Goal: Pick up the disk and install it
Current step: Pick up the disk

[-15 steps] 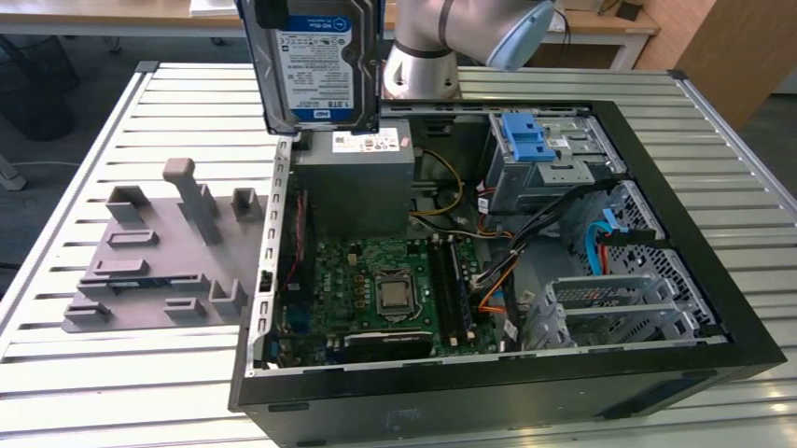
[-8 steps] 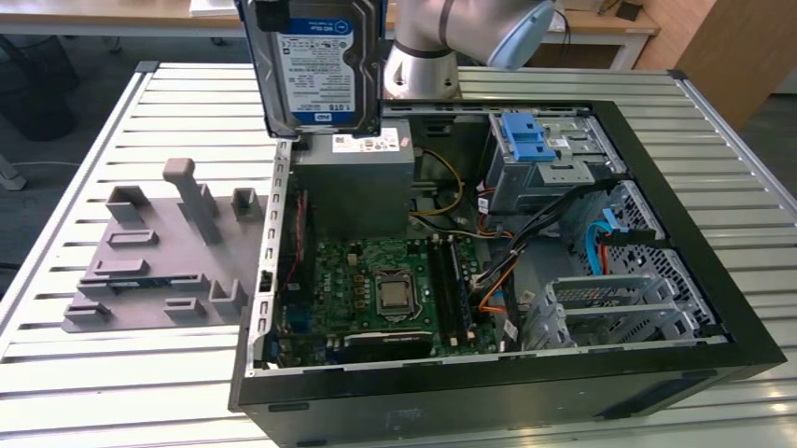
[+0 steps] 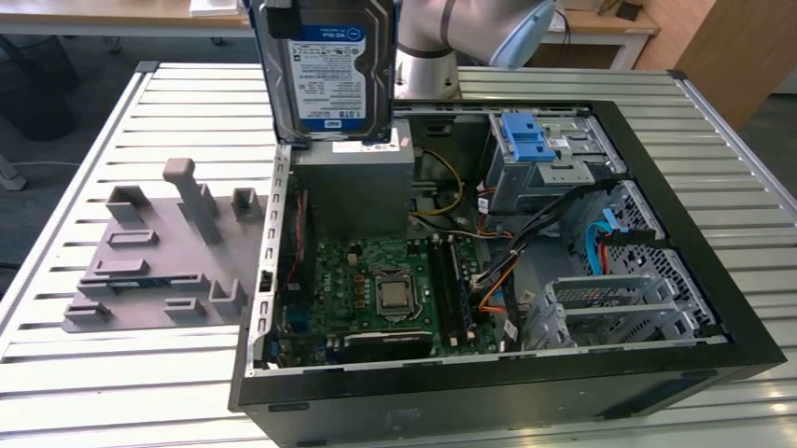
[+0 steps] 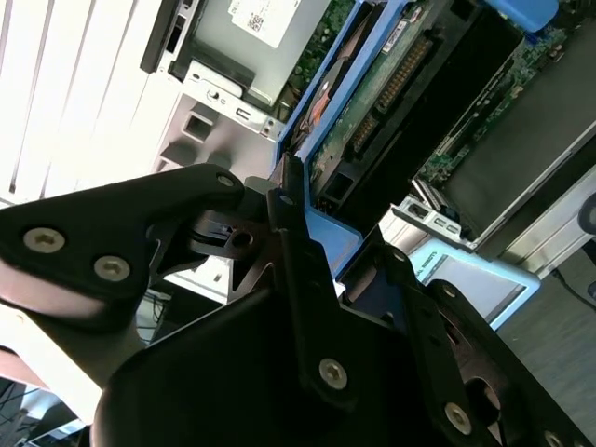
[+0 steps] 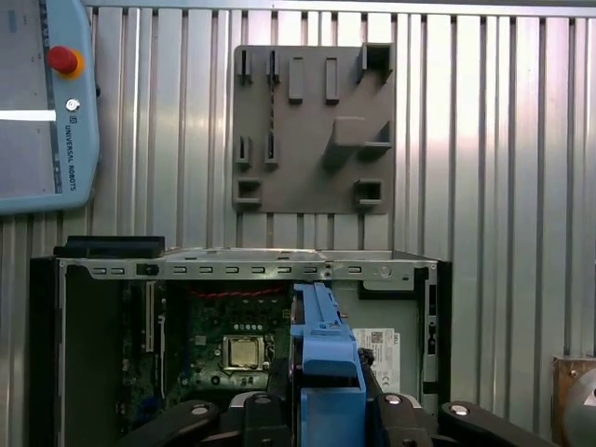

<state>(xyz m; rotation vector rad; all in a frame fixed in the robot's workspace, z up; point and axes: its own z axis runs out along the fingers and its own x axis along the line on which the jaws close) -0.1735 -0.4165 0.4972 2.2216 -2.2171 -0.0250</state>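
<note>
The disk [image 3: 327, 70] hangs upright above the back of the open computer case [image 3: 697, 308], label facing the exterior camera, with its lower edge just over the grey metal box [image 3: 353, 187]. In both wrist views my gripper [image 4: 328, 244] [image 5: 321, 396] is shut on it, black fingers [image 4: 289, 233] pressing on either side. The disk's circuit-board side [image 4: 391, 84] and blue rail [image 4: 326, 233] show in the second wrist view. In the first wrist view the disk [image 5: 321, 349] appears edge-on, blue rail toward the camera, over the case interior.
Inside the case lie the motherboard [image 3: 386, 289], a blue latch with its metal cage [image 3: 529, 140], cables and a drive bay [image 3: 622, 308]. A grey fixture plate [image 3: 162, 252] [image 5: 312, 126] rests on the slatted table beside the case. A teach pendant [image 5: 42, 102] lies farther off.
</note>
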